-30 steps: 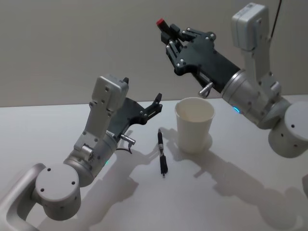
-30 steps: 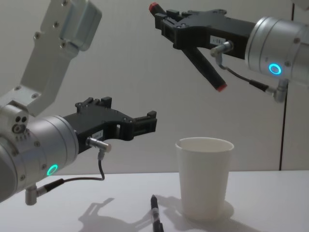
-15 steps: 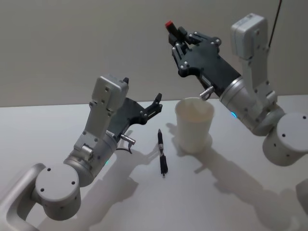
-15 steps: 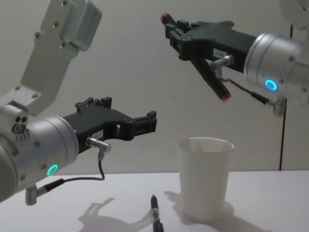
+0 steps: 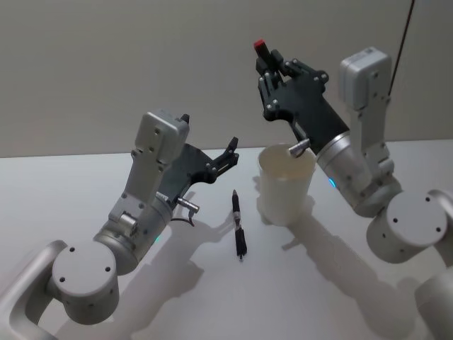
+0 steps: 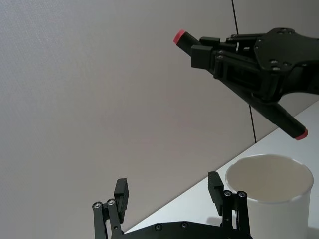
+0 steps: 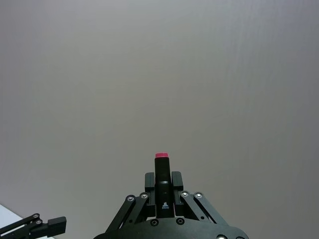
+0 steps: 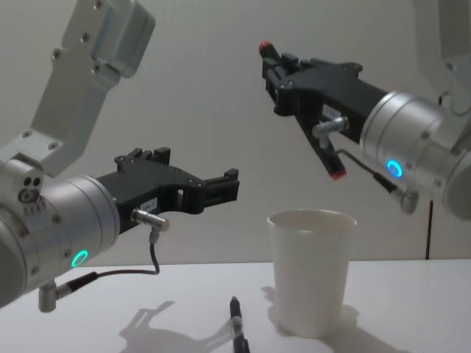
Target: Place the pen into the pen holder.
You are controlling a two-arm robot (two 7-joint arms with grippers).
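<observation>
Pen (image 6: 283, 122) clamped in right gripper (image 7: 163, 180) above pen holder (image 8: 310, 272); left gripper (image 6: 168, 184) open, empty.

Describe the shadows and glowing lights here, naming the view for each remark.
Head view: soft shadows of both arms and the pen holder spread over the table. Chest view: a lit ring glows behind the right gripper, shut on a red-tipped pen above the holder; another behind the left gripper.

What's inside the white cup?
Nothing shows inside the paper cup: just its bare white upper wall. Its bottom is hidden by the rim. The red-tipped pen hangs above it, not inside.
</observation>
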